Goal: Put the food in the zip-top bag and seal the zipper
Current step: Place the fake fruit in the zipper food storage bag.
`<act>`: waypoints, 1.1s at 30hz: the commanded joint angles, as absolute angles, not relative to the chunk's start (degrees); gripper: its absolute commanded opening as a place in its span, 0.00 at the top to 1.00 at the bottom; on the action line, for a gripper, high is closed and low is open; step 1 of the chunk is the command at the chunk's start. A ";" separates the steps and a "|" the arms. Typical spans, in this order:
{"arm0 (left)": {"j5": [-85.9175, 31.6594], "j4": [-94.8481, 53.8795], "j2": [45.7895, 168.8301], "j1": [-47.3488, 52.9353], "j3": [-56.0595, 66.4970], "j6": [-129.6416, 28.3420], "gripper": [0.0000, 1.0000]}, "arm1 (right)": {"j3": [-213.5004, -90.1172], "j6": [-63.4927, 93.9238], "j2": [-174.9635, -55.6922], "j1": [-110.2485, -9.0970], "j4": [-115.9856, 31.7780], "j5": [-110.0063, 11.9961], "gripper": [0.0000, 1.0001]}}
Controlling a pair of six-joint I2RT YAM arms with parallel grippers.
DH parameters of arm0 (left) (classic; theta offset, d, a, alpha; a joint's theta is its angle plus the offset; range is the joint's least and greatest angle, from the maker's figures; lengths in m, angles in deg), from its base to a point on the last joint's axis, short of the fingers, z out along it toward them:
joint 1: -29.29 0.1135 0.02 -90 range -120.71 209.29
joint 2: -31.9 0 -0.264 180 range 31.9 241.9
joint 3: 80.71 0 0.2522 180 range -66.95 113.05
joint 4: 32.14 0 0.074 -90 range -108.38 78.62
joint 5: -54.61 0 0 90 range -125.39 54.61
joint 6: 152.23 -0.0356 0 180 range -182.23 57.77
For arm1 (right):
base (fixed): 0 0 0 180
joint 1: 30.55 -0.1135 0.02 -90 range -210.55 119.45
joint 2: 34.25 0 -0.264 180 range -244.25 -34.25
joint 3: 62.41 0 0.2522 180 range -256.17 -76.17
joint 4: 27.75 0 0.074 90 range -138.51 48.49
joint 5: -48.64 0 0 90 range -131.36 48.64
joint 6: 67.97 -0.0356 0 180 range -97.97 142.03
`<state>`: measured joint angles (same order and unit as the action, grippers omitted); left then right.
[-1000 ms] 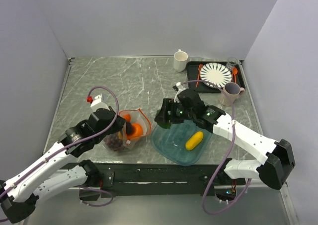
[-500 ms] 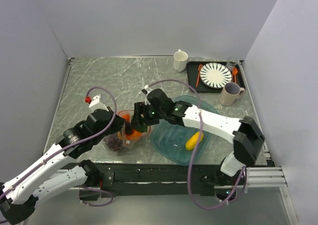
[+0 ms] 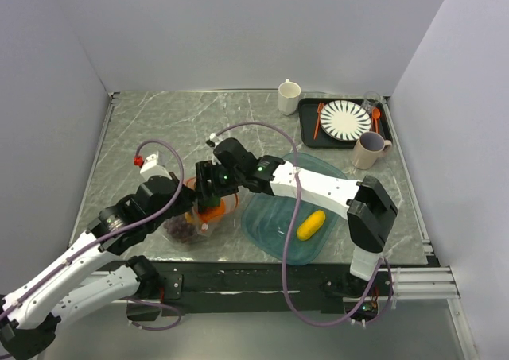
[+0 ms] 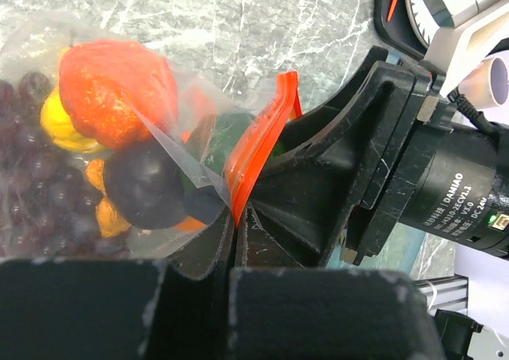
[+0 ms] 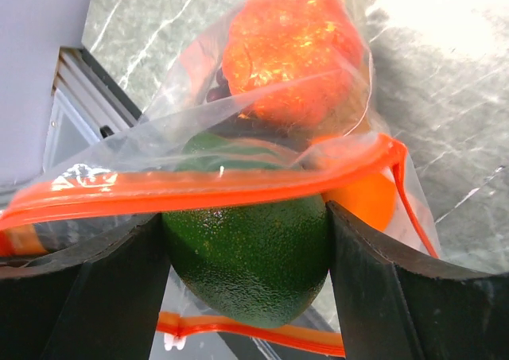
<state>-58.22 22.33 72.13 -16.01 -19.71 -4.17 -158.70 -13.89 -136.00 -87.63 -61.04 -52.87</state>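
Main risk sits nearest the bases: L gripper (image 4: 232, 217) has its jaws shut tight on the zipper (image 4: 258, 137) w/ only a thin bit of lip pinched. If the R arm pushes hard, the strip could slip out & the mouth collapse. R gripper (image 3: 208, 195) holds the green fruit (image 5: 246, 269) across a wide span, right at the mouth of the zip-top bag (image 4: 199, 110). One orange-red lip drapes across the fruit, the other runs below it. Prob. only partway in, so letting go too early could drop it on the table, or a lip could snag a finger on the way out. Bag looks fairly full, so sealing may be hard. Inside: orange fruit (image 4: 115, 78), dark plum (image 4: 143, 183), grapes (image 4: 32, 193), yellow bit (image 4: 60, 121). Just beside it, R side: teal tray (image 3: 266, 237) w/ one yellow piece (image 3: 311, 225), not yet bagged. Far R corner: black tray (image 3: 306, 133) w/ striped plate (image 3: 345, 120), white mug (image 3: 289, 97) & mauve mug (image 3: 370, 149) nearby, not part of the job.
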 commanded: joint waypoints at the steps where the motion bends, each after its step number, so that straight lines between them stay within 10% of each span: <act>1: -59.03 20.38 71.37 -15.88 -16.94 -3.70 0.99 | -159.93 -12.51 -136.55 -89.08 -59.61 -55.42 0.48; 5: -59.21 20.03 70.66 -15.88 -16.68 -3.78 0.99 | -160.99 -12.51 -138.57 -89.52 -60.40 -57.63 0.47; 14: -61.05 22.40 68.91 -15.88 -15.10 -3.34 0.99 | -162.48 -10.67 -134.19 -90.13 -64.27 -49.90 0.10; 33: -61.58 22.75 68.64 -15.88 -15.80 -2.64 0.99 | -159.42 -11.71 -122.05 -88.47 -75.34 -30.64 0.01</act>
